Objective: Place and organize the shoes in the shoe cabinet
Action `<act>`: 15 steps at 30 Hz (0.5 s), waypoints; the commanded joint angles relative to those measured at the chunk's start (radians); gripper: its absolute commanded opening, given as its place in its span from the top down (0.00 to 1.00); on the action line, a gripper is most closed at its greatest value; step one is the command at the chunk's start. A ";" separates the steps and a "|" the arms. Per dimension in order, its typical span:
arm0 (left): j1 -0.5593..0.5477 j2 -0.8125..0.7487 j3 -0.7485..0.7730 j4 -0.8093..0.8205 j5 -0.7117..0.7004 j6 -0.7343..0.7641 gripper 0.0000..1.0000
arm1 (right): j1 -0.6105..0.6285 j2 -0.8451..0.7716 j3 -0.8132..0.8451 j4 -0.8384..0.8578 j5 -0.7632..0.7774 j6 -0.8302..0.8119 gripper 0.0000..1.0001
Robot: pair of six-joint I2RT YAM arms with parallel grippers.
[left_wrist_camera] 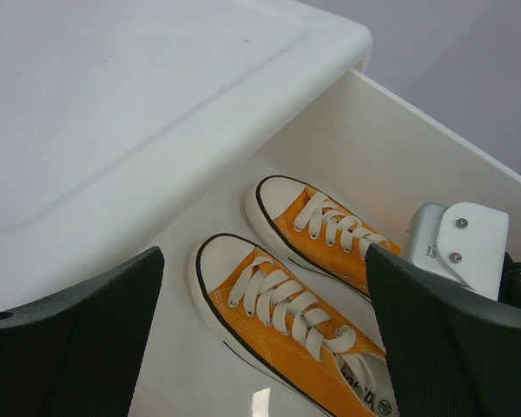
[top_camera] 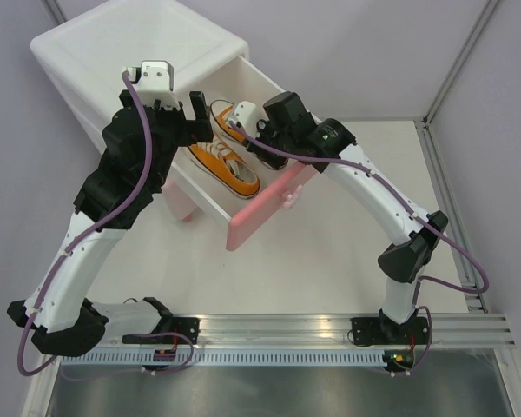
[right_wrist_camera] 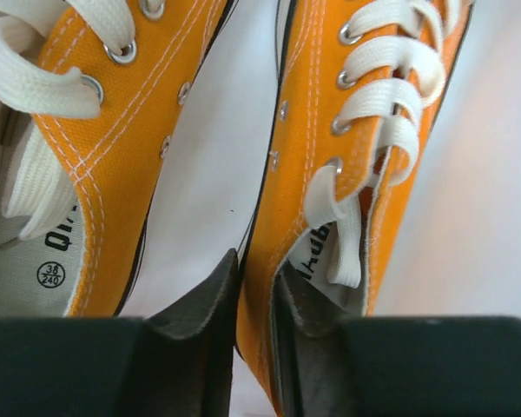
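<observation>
Only up close: right pincer [right_wrist_camera: 256, 271] straddles an orange sneaker [right_wrist_camera: 308, 113].

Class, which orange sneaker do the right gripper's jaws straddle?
The farther sneaker, half hidden under the right gripper: jaws either side of its collar. The nearer sneaker lies free.

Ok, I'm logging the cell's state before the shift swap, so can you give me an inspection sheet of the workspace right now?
Surface: white table, cabinet at its far left.
Job's things: drawer pulled out, two orange shoes side by side inside; no other shoes in view.
Clutter: nothing seen.
Grippers: left gripper open, empty, above the drawer; right gripper straddles one shoe at its side wall, grip unclear.
Cables: purple cables along both arms.
Surroundings: grey walls, metal rail at near edge.
</observation>
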 commanded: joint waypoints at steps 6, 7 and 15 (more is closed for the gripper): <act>0.002 -0.012 0.017 0.031 0.002 0.022 0.00 | 0.005 -0.070 0.009 0.022 0.023 -0.003 0.64; 0.002 -0.011 0.017 0.031 0.002 0.020 0.00 | 0.005 -0.071 0.009 0.025 0.024 -0.003 0.65; 0.004 -0.011 0.014 0.031 0.003 0.019 0.00 | 0.005 -0.085 0.010 0.072 0.033 -0.002 0.63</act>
